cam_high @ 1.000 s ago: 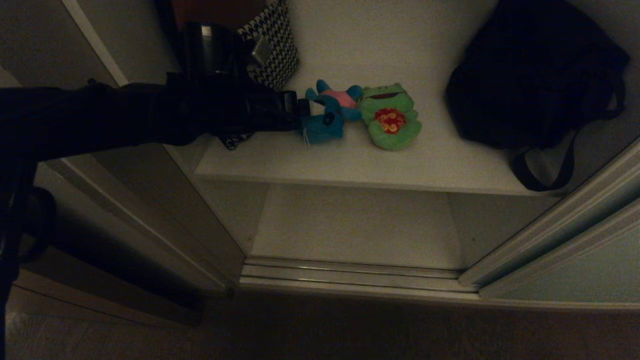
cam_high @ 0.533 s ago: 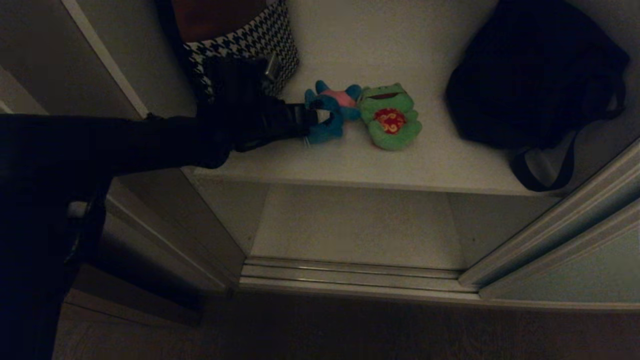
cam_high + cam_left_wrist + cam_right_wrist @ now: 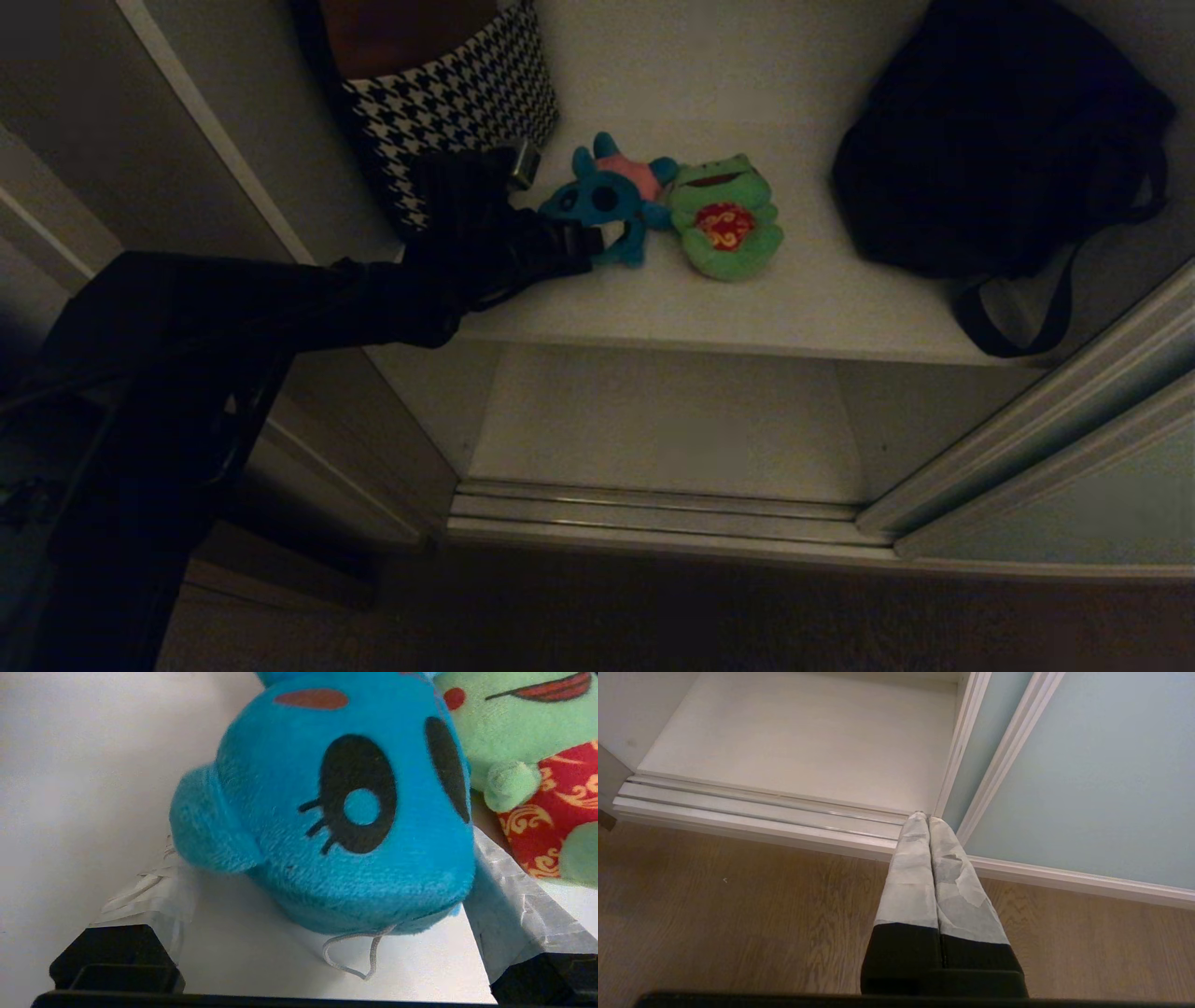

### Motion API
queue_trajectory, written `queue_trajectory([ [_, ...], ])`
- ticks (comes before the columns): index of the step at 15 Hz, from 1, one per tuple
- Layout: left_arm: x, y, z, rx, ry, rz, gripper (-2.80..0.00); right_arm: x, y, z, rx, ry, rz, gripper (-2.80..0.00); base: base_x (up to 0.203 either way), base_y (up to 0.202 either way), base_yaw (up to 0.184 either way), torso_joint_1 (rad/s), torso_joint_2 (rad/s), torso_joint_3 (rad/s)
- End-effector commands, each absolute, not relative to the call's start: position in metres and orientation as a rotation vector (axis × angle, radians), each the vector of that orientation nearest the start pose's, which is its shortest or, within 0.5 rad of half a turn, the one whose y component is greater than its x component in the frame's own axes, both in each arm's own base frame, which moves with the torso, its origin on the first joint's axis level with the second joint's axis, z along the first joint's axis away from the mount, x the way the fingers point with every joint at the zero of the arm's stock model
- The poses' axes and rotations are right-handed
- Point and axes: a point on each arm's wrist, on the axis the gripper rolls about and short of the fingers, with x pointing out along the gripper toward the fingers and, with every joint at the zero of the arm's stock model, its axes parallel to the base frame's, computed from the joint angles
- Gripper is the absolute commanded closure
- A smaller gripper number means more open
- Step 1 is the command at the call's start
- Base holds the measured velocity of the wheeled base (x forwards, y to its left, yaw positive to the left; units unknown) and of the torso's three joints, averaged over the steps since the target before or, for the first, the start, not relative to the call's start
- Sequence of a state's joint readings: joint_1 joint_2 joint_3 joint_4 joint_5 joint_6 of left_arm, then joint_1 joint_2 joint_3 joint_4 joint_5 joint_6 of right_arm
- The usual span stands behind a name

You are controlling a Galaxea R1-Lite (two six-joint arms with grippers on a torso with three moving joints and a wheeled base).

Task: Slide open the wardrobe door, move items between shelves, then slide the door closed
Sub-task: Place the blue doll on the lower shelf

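Door (image 3: pixel 1102 504) open; both toys on upper shelf (image 3: pixel 747 308). Left claw (image 3: pixel 322 933) wide around teal toy (image 3: pixel 345 807), ungripped. Grasp, closing left.

An off-white upper shelf (image 3: pixel 747 308) holds four things. A teal plush toy (image 3: pixel 597 201) lies right at the left gripper (image 3: pixel 597 245) tips, a green frog toy (image 3: pixel 728 219) touching its far side. A houndstooth bag (image 3: pixel 448 103) stands behind the gripper; a black bag (image 3: pixel 990 140) sits well beyond (strap trailing). A lower shelf (image 3: pixel 653 420) sits beneath.
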State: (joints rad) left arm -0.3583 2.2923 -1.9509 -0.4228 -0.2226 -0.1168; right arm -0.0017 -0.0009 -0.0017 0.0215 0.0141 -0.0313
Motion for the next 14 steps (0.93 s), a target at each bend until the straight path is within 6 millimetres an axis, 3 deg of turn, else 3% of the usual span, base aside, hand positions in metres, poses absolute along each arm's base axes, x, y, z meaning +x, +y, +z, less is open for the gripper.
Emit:
queue_trajectory([
  [1, 0.458, -0.177, 0.244, -0.123, -0.039, -0.586, -2.8, -0.023, 0.0, 0.073, -0.032, 0.02, 0.013, 0.0, 0.0, 0.0, 0.0, 0.0, 0.0, 0.0],
  [2, 0.458, -0.177, 0.244, -0.126, -0.041, -0.587, 0.0, -0.023, 0.0, 0.074, -0.032, 0.018, 0.013, 0.0, 0.0, 0.0, 0.0, 0.0, 0.0, 0.0],
  [9, 0.452, -0.174, 0.257, -0.131, -0.073, -0.589, 0.0, -0.023, 0.0, 0.074, -0.032, 0.018, 0.013, 0.0, 0.0, 0.0, 0.0, 0.0, 0.0, 0.0],
  [14, 0.438, -0.17, 0.281, -0.149, -0.104, -0.59, 0.0, -0.023, 0.0, 0.074, -0.031, 0.018, 0.013, 0.0, 0.0, 0.0, 0.0, 0.0, 0.0, 0.0],
])
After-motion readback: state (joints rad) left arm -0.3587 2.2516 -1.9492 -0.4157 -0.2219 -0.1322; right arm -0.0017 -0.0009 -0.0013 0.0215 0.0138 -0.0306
